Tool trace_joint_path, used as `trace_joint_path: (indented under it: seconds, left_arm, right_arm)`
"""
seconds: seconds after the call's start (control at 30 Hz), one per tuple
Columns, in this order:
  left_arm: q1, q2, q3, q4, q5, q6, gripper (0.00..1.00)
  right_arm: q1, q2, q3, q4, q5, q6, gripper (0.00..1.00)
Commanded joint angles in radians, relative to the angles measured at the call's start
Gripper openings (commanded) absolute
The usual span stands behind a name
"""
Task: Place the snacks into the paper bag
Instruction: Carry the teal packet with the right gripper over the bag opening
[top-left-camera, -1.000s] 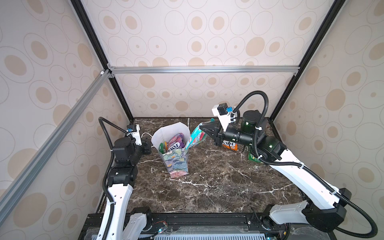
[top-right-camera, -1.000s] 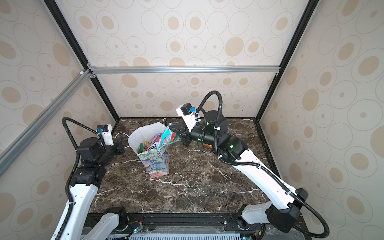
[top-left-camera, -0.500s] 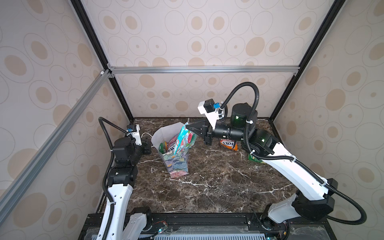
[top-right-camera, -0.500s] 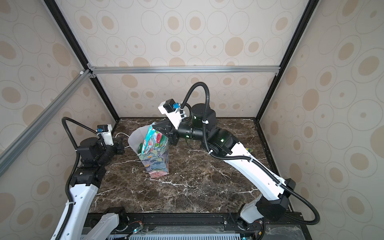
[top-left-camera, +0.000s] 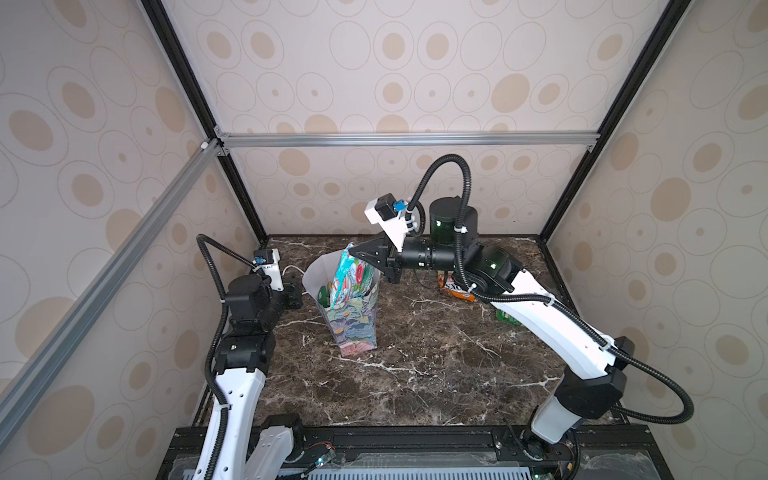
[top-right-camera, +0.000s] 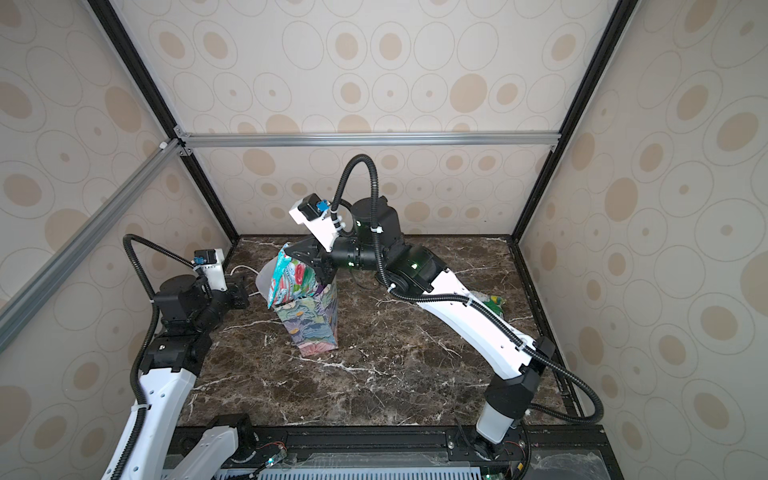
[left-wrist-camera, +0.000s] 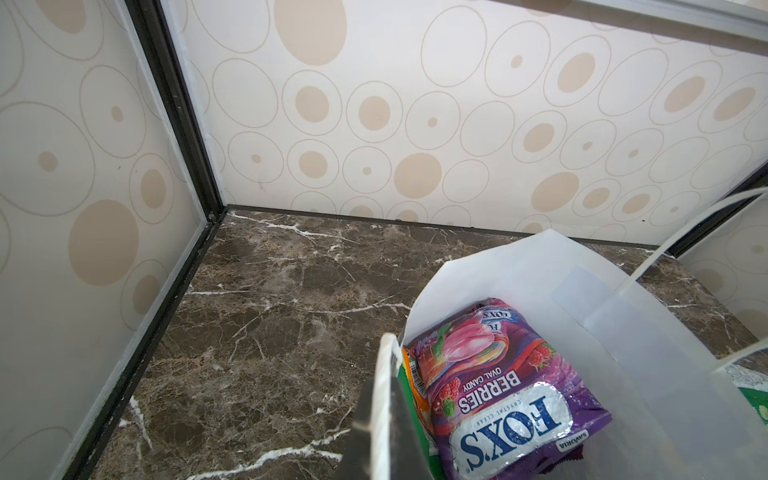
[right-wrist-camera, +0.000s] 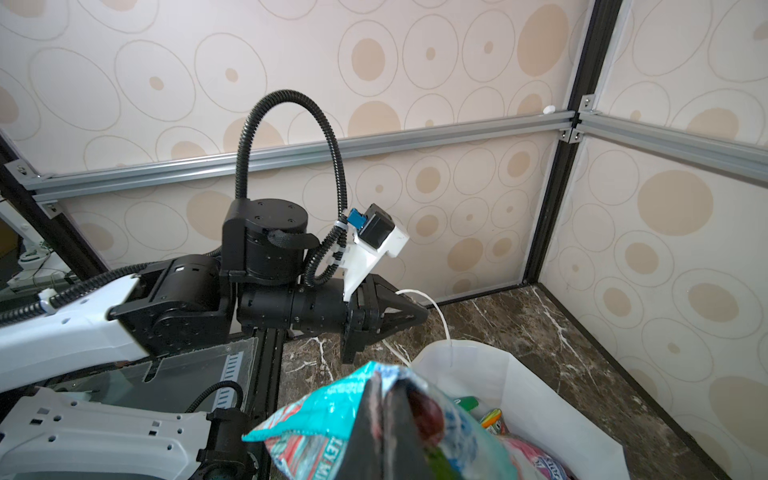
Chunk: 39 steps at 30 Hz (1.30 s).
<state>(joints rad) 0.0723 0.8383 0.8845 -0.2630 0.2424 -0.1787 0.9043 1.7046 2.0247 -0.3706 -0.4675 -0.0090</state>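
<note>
- Right wrist view looks out along my right tool (right-wrist-camera: 384, 390). Its jaws are pressed together on the top edge of a teal packet (right-wrist-camera: 316, 419) with a fruit print, and nothing else is in that grip.
- In both top views the teal packet (top-left-camera: 349, 278) hangs almost upright over the mouth of the paper bag (top-left-camera: 357, 328). All of it and my right tool (top-left-camera: 352, 251) are above the rim.
- The paper bag stands upright on the dark marble worktop (top-left-camera: 436, 374), left of the middle and toward the back wall, with its mouth open.
- My left tool (left-wrist-camera: 382, 374) is clamped on one of the bag's cord handles. In the left wrist view, the white cord runs between my two dark fingers.
- In a top view my left tool (top-right-camera: 245, 297) sits at the bag's left side, well above the worktop.
- Inside the bag, the left wrist view shows a purple packet (left-wrist-camera: 498, 395) marked "FOX'S BERRIES" lying against the white inner wall (left-wrist-camera: 540, 282). The orange and green edges of other packets (left-wrist-camera: 411, 386) show beside it.
- A white cord handle (left-wrist-camera: 648, 266) arches over the far rim.
- Two snacks lie on the worktop, well apart from the bag and partly hidden by my right arm: an orange packet (top-left-camera: 455, 291) and a green packet (top-left-camera: 507, 318).
</note>
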Motion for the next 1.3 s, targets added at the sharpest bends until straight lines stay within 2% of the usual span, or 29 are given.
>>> trace_joint_path:
  seconds: [0.0, 0.17, 0.4, 0.53, 0.8, 1.1, 1.27]
  left_arm:
    - [0.007, -0.016, 0.007, 0.012, 0.013, 0.012, 0.00]
    - [0.007, -0.018, 0.008, 0.012, 0.011, 0.012, 0.00]
    - [0.007, -0.015, 0.007, 0.013, 0.019, 0.012, 0.00]
    - [0.006, -0.017, 0.008, 0.013, 0.017, 0.012, 0.00]
    - [0.007, -0.019, 0.005, 0.014, 0.017, 0.012, 0.00]
    - [0.007, -0.021, 0.005, 0.012, 0.014, 0.012, 0.00]
    - [0.007, -0.022, 0.005, 0.014, 0.018, 0.012, 0.00]
  right_arm:
    - [0.020, 0.038, 0.082, -0.050, 0.056, -0.033, 0.00]
    - [0.057, 0.080, 0.129, -0.106, 0.231, -0.078, 0.00]
    - [0.160, 0.151, 0.213, -0.194, 0.518, -0.196, 0.00]
    - [0.175, 0.202, 0.267, -0.250, 0.635, -0.204, 0.00]
    - [0.176, 0.266, 0.358, -0.299, 0.763, -0.237, 0.00]
    - [0.174, 0.313, 0.370, -0.325, 0.790, -0.310, 0.00]
    - [0.163, 0.350, 0.387, -0.357, 0.819, -0.309, 0.00]
